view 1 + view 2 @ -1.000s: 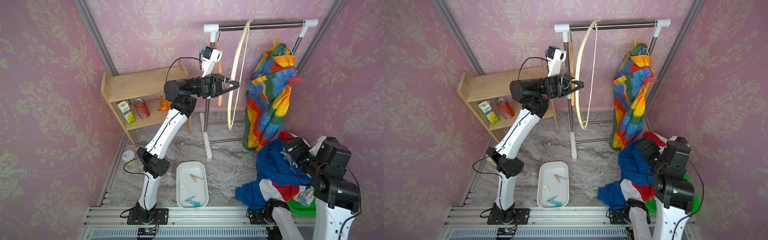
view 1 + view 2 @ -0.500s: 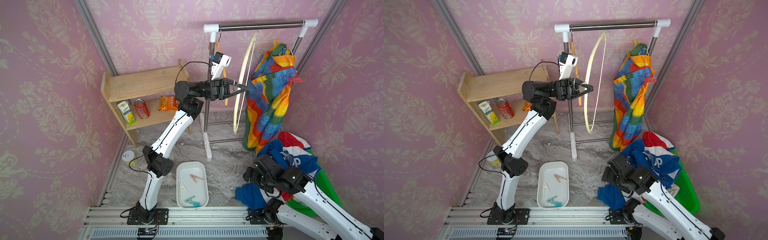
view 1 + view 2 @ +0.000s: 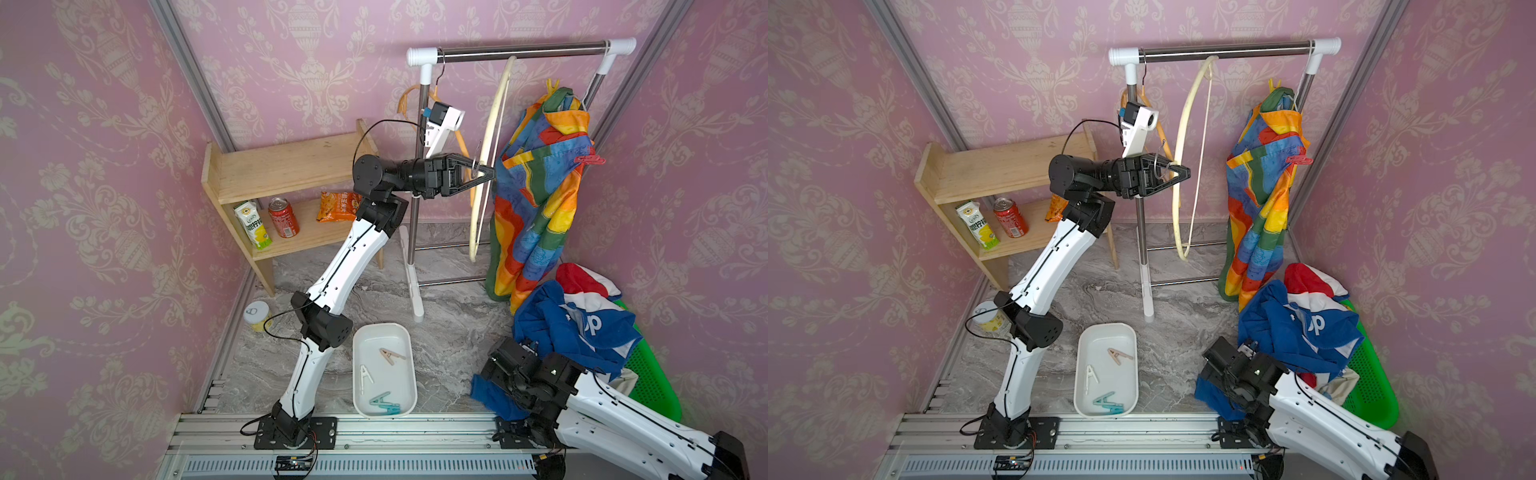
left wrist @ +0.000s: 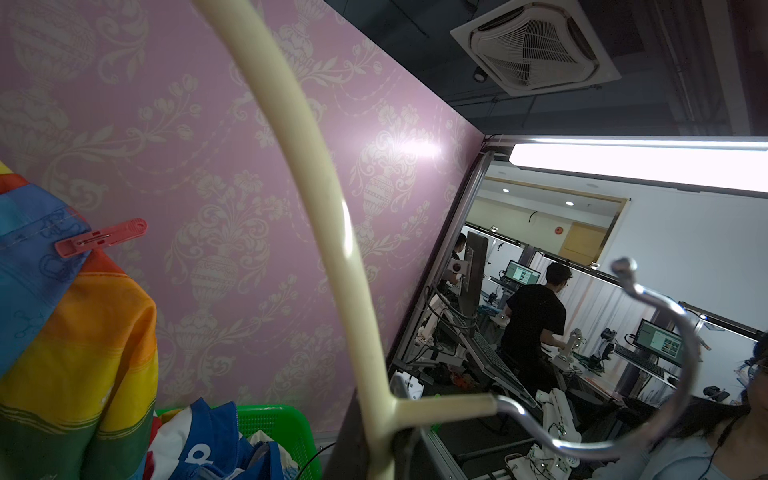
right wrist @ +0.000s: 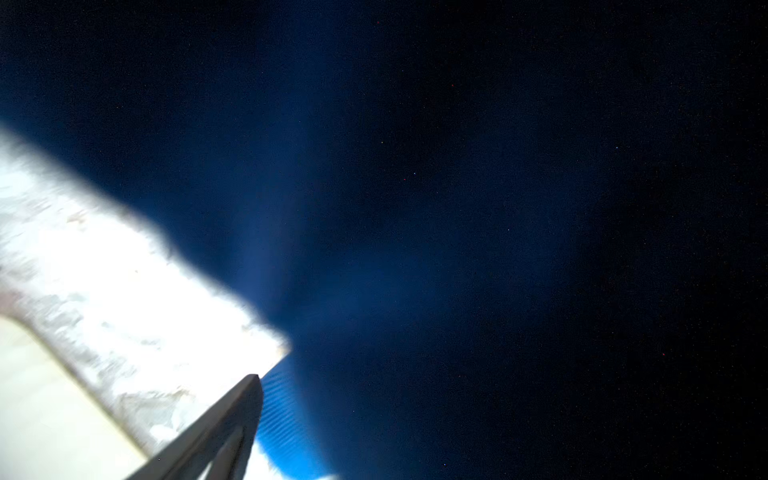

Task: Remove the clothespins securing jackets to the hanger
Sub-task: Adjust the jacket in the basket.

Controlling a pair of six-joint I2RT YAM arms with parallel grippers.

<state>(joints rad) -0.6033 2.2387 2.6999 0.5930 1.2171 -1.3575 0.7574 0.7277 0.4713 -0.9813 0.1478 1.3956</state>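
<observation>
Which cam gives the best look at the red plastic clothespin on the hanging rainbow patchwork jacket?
Left wrist: the red plastic clothespin is close and sharp, clipped on the rainbow patchwork jacket edge. Both top views show it small. Right wrist shows mostly blue fabric, no pin.

The left claw (image 3: 487,176) has swung the cream hanger (image 4: 328,216) toward the rainbow jacket (image 3: 536,199); the right arm (image 3: 615,411) dropped.

Glossy cream plastic hanger (image 4: 332,249), shiny metal hook (image 4: 509,405), matt wooden shelf (image 3: 291,166)
</observation>
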